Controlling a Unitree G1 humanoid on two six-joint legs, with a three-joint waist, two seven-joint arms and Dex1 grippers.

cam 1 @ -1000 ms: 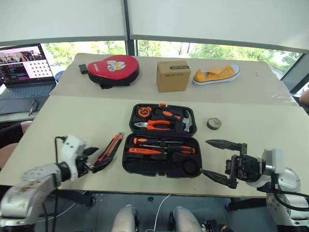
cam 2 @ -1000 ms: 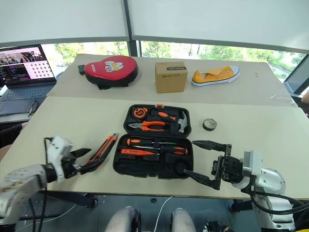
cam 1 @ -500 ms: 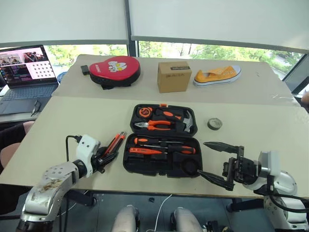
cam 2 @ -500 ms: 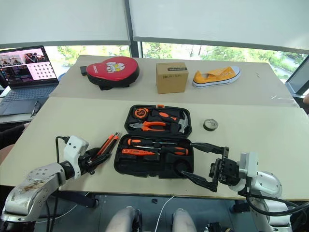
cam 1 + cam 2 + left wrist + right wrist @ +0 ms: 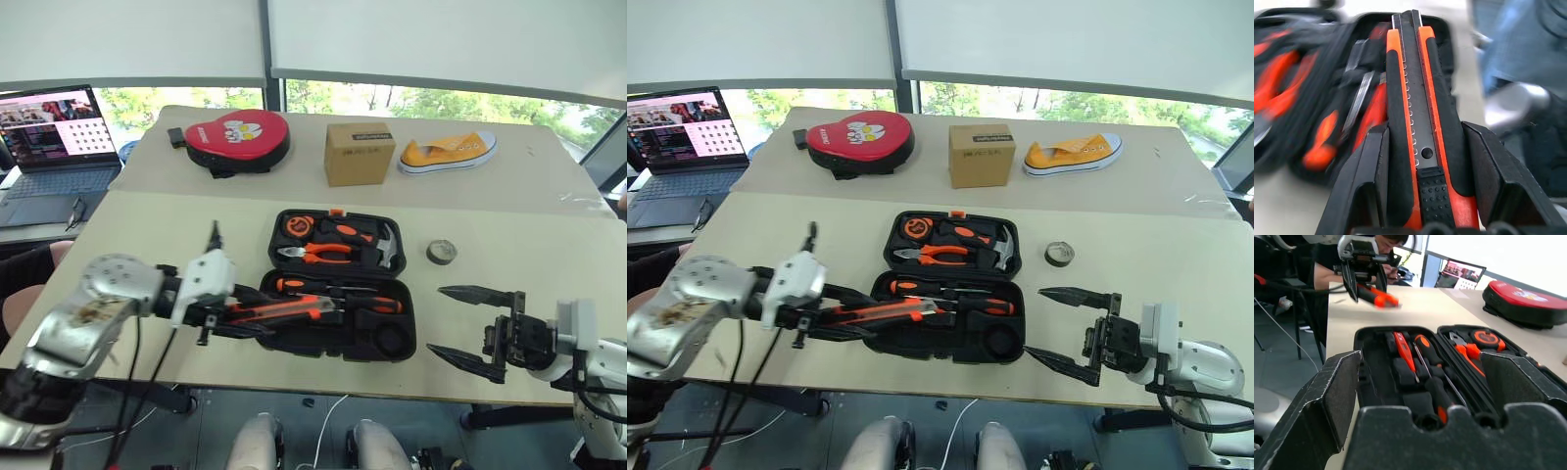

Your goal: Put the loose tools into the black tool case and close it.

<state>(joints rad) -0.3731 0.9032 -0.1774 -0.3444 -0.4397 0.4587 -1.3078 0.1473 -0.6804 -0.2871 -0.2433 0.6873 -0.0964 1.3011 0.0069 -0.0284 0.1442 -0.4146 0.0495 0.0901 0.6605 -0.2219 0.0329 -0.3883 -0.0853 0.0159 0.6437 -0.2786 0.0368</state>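
Lifted off the table since a second ago, the utility knife (image 5: 279,310) sits clamped in the left gripper (image 5: 257,315), its length pointing across the open tool case (image 5: 338,284); right gripper (image 5: 472,323) waits wide apart

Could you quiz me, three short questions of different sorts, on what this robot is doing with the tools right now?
1. True or false: the left gripper holds the orange-black utility knife.
2. Where does the small dark tape roll lie? A: inside the black tool case. B: on the table, on the side of the case nearer the right arm. C: on the cardboard box.
3. Fill in: the right gripper stands ____, with nothing between its fingers.

Key
1. True: the left wrist view shows the knife clamped between the fingers.
2. B.
3. Open.
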